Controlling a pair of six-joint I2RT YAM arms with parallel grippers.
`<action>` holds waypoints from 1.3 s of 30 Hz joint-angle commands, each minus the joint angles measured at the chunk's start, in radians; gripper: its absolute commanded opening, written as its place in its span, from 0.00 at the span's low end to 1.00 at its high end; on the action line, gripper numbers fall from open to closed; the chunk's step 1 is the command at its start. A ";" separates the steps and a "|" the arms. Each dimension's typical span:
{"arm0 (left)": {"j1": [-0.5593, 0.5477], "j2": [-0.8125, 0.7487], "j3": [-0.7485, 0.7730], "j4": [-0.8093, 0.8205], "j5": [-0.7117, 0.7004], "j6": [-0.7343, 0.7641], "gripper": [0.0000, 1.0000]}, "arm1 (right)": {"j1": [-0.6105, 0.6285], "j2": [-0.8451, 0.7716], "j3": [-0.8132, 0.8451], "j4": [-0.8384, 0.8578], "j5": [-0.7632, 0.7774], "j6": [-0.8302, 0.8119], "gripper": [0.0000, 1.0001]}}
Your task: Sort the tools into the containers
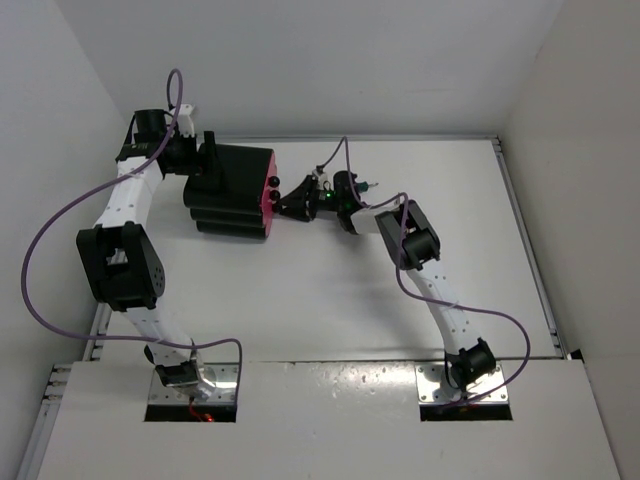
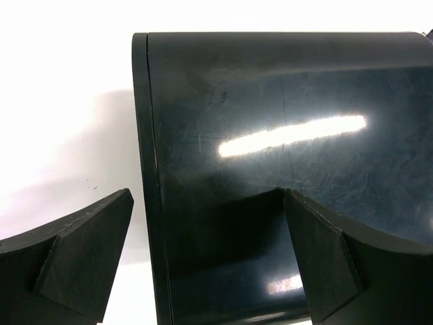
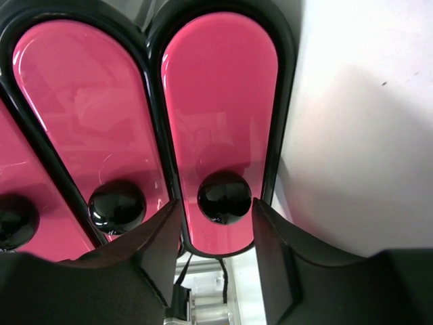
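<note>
The right gripper (image 3: 216, 204) is reaching up to the front of the big black boxy cabinet (image 1: 230, 190), which is lying on the white table (image 1: 400, 290). Its two black fingers (image 3: 152, 254) are sitting a little way apart, and a round shiny black knob (image 3: 224, 196) is right between them. One finger is looking like it is touching the knob, and a thin strip of pink is showing next to the other finger, so I cannot tell if the hand is squeezing the knob yet. The knob is sticking out of a long bright pink drawer front (image 3: 220, 95) just ahead of the fingers. A second pink drawer front (image 3: 81, 115) with its own black knob (image 3: 116, 205) is sitting beside that one, just off to one side of the hand. The left gripper (image 2: 208, 196) is waiting at the other end of the cabinet, away from the pink fronts. Its fingers (image 2: 81, 261) are spreading wide open and holding nothing. One finger is hanging over the cabinet's shiny black side, and the other is hanging past its edge, over the table.
</note>
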 commanded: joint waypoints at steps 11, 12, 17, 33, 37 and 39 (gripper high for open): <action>-0.006 0.005 -0.035 -0.076 -0.077 0.038 1.00 | 0.038 0.063 0.061 -0.023 0.036 0.038 0.44; -0.006 0.005 -0.035 -0.076 -0.077 0.038 1.00 | 0.038 0.063 0.061 -0.023 0.036 0.027 0.44; -0.006 0.005 -0.035 -0.076 -0.077 0.038 1.00 | 0.047 0.063 0.070 -0.035 0.036 0.027 0.44; 0.003 0.023 -0.082 -0.056 -0.095 0.000 1.00 | -0.045 0.006 -0.085 -0.035 -0.002 -0.019 0.00; 0.012 0.023 -0.083 -0.047 -0.095 -0.010 1.00 | -0.083 -0.014 -0.125 -0.035 -0.012 -0.028 0.00; 0.012 0.023 -0.083 -0.038 -0.095 -0.019 1.00 | -0.095 -0.023 -0.140 -0.035 -0.022 -0.028 0.00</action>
